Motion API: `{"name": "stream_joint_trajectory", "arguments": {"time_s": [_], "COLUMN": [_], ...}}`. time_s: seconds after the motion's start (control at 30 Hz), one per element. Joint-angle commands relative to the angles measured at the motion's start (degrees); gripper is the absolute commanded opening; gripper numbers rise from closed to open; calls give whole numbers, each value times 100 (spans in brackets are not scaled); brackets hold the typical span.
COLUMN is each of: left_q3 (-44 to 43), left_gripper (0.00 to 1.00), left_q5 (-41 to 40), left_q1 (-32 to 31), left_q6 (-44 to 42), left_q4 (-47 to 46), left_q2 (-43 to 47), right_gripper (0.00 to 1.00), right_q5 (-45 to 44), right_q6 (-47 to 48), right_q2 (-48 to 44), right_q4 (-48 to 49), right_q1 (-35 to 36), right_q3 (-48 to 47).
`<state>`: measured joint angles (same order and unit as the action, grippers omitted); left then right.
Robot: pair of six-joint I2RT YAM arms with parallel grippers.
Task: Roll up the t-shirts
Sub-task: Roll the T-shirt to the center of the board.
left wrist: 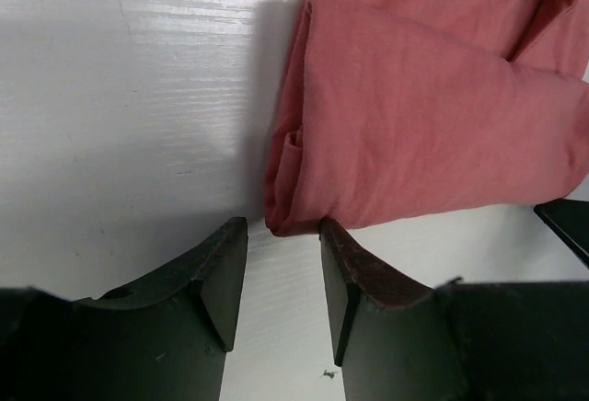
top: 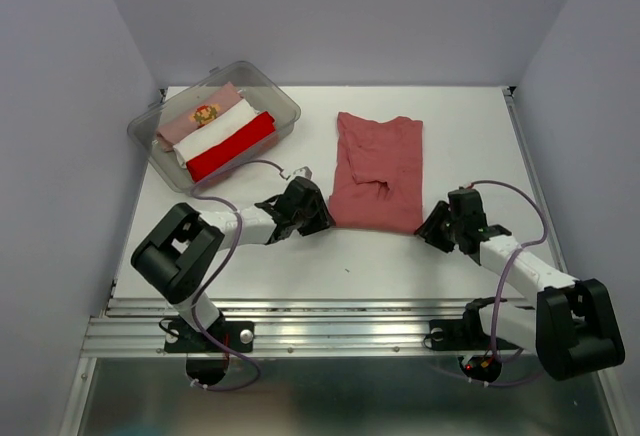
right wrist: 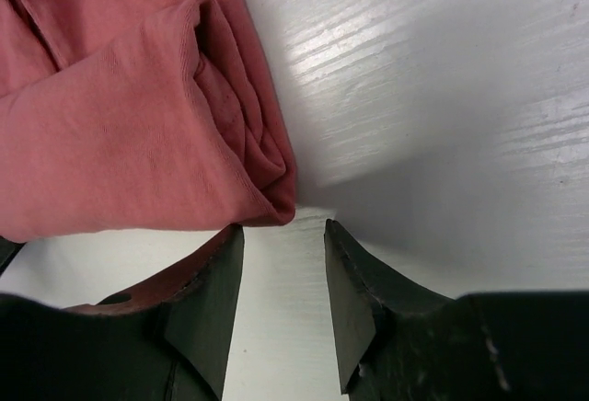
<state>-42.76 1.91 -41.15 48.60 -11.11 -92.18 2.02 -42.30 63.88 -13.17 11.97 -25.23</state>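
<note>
Centre of the top view: a soft, matte brick-red tee (top: 378, 171), folded into a long strip on the white table (top: 470, 136), its near edge turned over into a thick, creased roll. The left gripper (left wrist: 283, 235) and right gripper (right wrist: 283, 235) sit at the roll's two near corners, jaws part-open and empty, one dark finger of each just meeting the cloth. Upper left, a clear rounded plastic tub (top: 283, 106) holds three rolled tees side by side: pink roll (top: 205, 116), white roll (top: 222, 131), red roll (top: 232, 148).
</note>
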Motion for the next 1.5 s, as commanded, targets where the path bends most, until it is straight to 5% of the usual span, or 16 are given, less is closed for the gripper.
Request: {"name": "stream_joint_trajectory", "arguments": {"time_s": [0.0, 0.3, 0.43, 0.53, 0.63, 1.17, 1.47], "left_q3": [-4, -83, -127, -180, -224, 93, -302], "left_gripper": [48, 35, 18, 0, 0, 0, 0], "left_q5": [55, 2, -7, -15, 11, 380, 293], "left_q1": [-16, -16, -16, -16, -16, -51, -95], "left_q6": [62, 141, 141, 124, 115, 229, 361], "left_q4": [-312, -356, -330, -277, -198, 417, 1594], "left_q2": [-80, -300, -327, -327, -309, 402, 710], "right_gripper": [45, 32, 27, 14, 1, 1, 1], "right_q5": [70, 184, 211, 246, 325, 720, 694], "right_q6": [20, 3, -6, 12, 12, 56, 223], "right_q2": [81, 134, 116, 108, 46, -911, -1149], "right_q4": [447, 517, 561, 684, 754, -150, -924], "right_q1": [-124, -177, -177, -177, -177, -177, -177], "right_q3": [36, 133, 133, 124, 124, 230, -262]}}
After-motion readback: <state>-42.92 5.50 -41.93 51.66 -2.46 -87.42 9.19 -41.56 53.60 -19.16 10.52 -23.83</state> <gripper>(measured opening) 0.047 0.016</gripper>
